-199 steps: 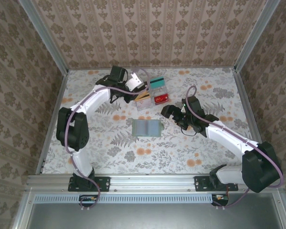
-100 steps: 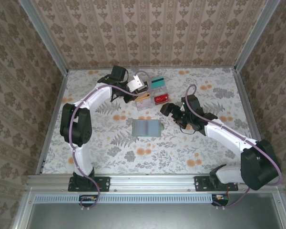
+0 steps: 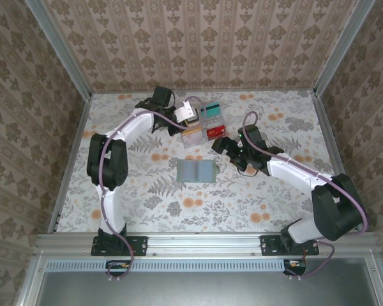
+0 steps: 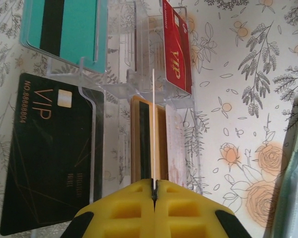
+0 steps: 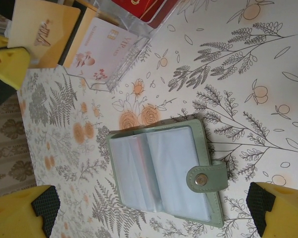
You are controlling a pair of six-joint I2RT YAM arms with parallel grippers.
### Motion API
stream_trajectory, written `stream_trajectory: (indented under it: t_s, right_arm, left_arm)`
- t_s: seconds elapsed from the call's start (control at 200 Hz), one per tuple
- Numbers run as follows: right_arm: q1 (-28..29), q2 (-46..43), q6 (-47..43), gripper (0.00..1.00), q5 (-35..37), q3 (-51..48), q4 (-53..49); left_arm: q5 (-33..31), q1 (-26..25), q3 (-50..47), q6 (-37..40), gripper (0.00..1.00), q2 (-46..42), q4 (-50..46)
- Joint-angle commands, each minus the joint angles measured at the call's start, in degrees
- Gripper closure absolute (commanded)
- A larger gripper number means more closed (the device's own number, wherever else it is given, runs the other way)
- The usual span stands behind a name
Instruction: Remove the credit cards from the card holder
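1. Left gripper (image 4: 154, 191): jaws pinched tight on a thin card (image 4: 153, 124), seen edge-on, just above the clear plastic boxes (image 4: 120, 74).
2. The boxes hold a teal card (image 4: 69, 27), black VIP card (image 4: 49, 148), red card (image 4: 178, 49) and orange-yellow card (image 4: 140, 144).
3. Right gripper (image 5: 153, 202): jaws spread wide, holding nothing.
4. Card holder (image 5: 164, 173) lies open, pockets up, on the floral surface (image 3: 274, 204). In the right wrist view it sits between the right jaws, clear of both fingers. It is well apart from the left jaws.

I am in a staged lab booth, not a real room: my left arm (image 3: 131, 124) and right arm (image 3: 293, 173) are bolted to an aluminium rail (image 3: 204, 242) at the near edge of the desk (image 3: 147, 191), bare metal posts (image 3: 57, 44) stand at the corners, and damask wallpaper panels (image 3: 198, 44) enclose the floral-printed top
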Motion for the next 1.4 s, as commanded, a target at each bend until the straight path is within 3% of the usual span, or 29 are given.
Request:
stream_trajectory:
  t_s: [0.0,0.565,0.63,0.75,1.05,1.23,1.32,1.395]
  right_arm:
    - [-0.29,0.98,0.84,0.0,-1.25,2.44,0.89]
    - [-0.3,2.07,1.02,0.0,-1.54,3.35,0.74]
    - [-0.29,2.11,1.01,0.0,-1.7,3.5,0.79]
    - [-0.29,2.12,1.11,0.0,-1.71,3.66,0.74]
    - [-0.09,2.29,0.64,0.0,-1.3,4.31,-0.25]
    - [2.42,3.21,-3.27,0.0,3.22,8.44,-7.71]
    - [5.01,4.45,-5.7,0.01,6.57,11.56,-11.82]
    - [7.68,6.28,-7.15,0.04,9.12,14.31,-14.99]
  left_arm:
    - [0.37,0.1,2.08,3.43,1.0,1.18,-1.6]
    - [-1.08,0.17,1.01,2.96,1.0,2.98,-0.58]
    - [-1.83,0.17,0.71,2.44,0.95,2.9,0.35]
    - [-2.35,0.19,0.2,2.05,0.78,2.13,1.24]
    - [-1.62,0.5,-0.38,-0.27,0.67,-0.74,3.23]
    - [1.76,2.42,-5.06,-8.28,0.61,-8.52,8.27]
    - [-0.66,3.71,-8.5,-15.44,0.55,-13.01,12.42]
    - [-5.45,4.76,-11.96,-22.48,0.43,-16.67,15.7]
